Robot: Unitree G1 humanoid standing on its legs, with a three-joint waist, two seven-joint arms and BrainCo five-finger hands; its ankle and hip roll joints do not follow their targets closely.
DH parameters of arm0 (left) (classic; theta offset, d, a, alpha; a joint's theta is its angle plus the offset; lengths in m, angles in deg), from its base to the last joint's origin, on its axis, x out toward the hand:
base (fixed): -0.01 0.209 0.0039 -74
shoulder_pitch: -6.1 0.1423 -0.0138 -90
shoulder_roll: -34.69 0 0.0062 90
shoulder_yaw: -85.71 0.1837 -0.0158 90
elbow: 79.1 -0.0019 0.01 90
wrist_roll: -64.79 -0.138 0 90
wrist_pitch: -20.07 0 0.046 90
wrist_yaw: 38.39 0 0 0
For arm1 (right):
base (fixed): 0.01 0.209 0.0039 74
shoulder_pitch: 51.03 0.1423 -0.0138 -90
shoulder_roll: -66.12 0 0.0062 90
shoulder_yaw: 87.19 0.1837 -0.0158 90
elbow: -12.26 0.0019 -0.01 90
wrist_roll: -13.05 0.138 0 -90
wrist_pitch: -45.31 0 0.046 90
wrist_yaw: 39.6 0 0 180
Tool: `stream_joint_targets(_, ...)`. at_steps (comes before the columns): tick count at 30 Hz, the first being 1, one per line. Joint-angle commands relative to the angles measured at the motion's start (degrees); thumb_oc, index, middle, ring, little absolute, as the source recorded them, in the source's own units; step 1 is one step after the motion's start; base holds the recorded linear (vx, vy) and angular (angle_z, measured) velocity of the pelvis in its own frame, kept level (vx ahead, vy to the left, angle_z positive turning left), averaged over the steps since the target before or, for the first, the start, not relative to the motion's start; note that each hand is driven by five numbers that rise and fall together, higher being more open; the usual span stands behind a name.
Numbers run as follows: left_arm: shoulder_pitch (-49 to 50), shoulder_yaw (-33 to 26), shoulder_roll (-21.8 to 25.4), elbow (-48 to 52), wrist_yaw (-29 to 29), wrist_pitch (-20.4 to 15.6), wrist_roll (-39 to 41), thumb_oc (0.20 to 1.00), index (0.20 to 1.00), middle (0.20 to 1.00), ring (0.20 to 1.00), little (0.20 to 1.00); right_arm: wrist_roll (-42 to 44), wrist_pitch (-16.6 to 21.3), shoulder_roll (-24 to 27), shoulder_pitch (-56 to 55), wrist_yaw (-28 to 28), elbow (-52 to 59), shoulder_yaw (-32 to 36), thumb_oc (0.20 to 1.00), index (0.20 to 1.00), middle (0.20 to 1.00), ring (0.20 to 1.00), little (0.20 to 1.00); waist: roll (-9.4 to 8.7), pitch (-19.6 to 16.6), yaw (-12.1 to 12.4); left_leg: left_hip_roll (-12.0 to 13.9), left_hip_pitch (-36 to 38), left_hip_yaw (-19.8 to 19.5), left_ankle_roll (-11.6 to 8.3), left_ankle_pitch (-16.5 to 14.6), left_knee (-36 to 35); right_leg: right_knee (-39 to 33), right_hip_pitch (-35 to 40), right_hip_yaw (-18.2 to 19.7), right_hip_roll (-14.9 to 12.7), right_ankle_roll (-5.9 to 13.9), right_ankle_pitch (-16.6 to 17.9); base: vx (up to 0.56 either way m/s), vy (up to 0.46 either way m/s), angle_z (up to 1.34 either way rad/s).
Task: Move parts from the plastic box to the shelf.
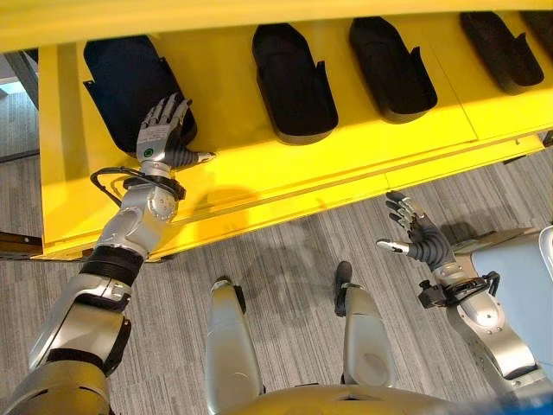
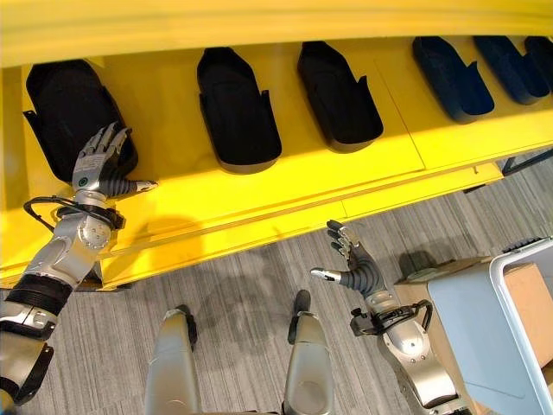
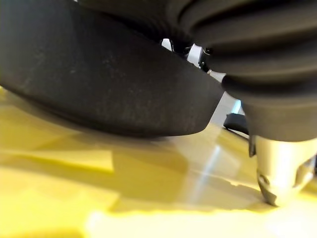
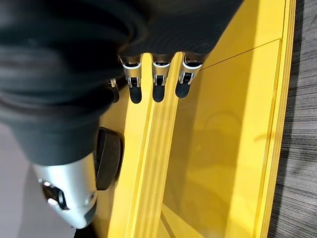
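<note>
A long yellow shelf (image 1: 302, 173) carries a row of several black moulded parts. My left hand (image 1: 162, 131) lies with straight, spread fingers on the near end of the leftmost black part (image 1: 128, 79), its thumb (image 1: 204, 157) out over the yellow surface. From the left wrist, that part (image 3: 99, 84) sits flat on the shelf beside the thumb (image 3: 282, 168). My right hand (image 1: 416, 235) hovers open over the floor in front of the shelf's edge, holding nothing. Its straight fingers (image 4: 158, 79) point at the yellow shelf (image 4: 223, 124).
More black parts (image 1: 294, 82) (image 1: 390, 69) (image 1: 501, 47) stand further right on the shelf. The plastic box (image 2: 504, 298) stands at the lower right beside my right arm. Grey wood-grain floor (image 1: 285, 259) lies in front of the shelf.
</note>
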Motion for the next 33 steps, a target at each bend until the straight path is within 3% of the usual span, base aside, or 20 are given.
stream_joint_targets(1,10.2,5.1,1.1,-3.8,-6.6,-0.9,-4.0,1.000,1.000,1.000,1.000,1.000,1.8,4.3,3.7,0.3,-0.3,4.6,4.8,1.000,1.000,1.000,1.000,1.000,-0.56,3.2,1.2,-1.5,2.6,1.1,1.26,6.5,-9.0,8.4,-1.5,-0.9,-0.3,-1.70,-4.9,0.00,0.000,0.00)
stream_joint_targets(4,10.8,4.6,2.2,-3.3,-6.4,-1.1,-4.2,1.000,1.000,1.000,1.000,1.000,2.0,4.4,3.8,0.2,-0.5,4.6,4.7,1.000,1.000,1.000,1.000,1.000,-0.48,3.3,1.3,-1.5,2.7,1.1,1.26,6.5,-9.1,8.4,-1.4,-0.9,-0.3,-1.70,-4.9,0.00,0.000,0.00)
stream_joint_targets(10,14.0,1.7,9.5,0.8,-6.0,-3.3,-5.2,1.000,1.000,1.000,1.000,1.000,1.9,5.1,4.2,-0.5,-1.0,4.4,5.1,1.000,1.000,1.000,1.000,1.000,0.14,3.3,1.6,-1.6,2.9,1.3,1.18,6.4,-9.0,8.4,-1.2,-0.9,-0.6,-1.47,-4.7,0.00,0.000,0.00)
stream_joint_targets(22,16.5,-3.6,10.9,3.3,-4.3,-3.1,-4.2,1.000,1.000,1.000,1.000,1.000,2.2,5.4,3.5,-0.5,-0.5,4.3,5.7,1.000,1.000,1.000,1.000,1.000,0.26,3.2,1.9,-1.8,2.9,1.2,1.27,6.4,-8.9,8.5,-1.1,-1.0,-0.8,-1.47,-4.6,0.00,0.000,0.00)
stream_joint_targets(26,18.8,-10.8,12.7,11.2,-2.0,-4.0,-1.0,1.000,1.000,1.000,1.000,1.000,2.2,5.6,3.0,-0.3,0.0,4.3,6.7,1.000,1.000,1.000,1.000,1.000,0.35,3.1,2.3,-2.0,2.9,1.1,1.21,6.3,-9.1,8.4,-0.9,-1.0,-0.8,-1.48,-4.6,0.00,0.000,0.00)
stream_joint_targets(33,21.2,-17.2,13.0,20.1,-0.2,-6.1,1.4,1.000,1.000,1.000,1.000,1.000,2.3,5.5,2.7,-0.3,0.2,4.4,7.1,1.000,1.000,1.000,1.000,1.000,0.37,2.7,2.5,-2.1,3.2,1.0,1.19,6.1,-9.1,8.4,-0.7,-1.0,-0.7,-1.47,-4.6,0.00,0.000,0.00)
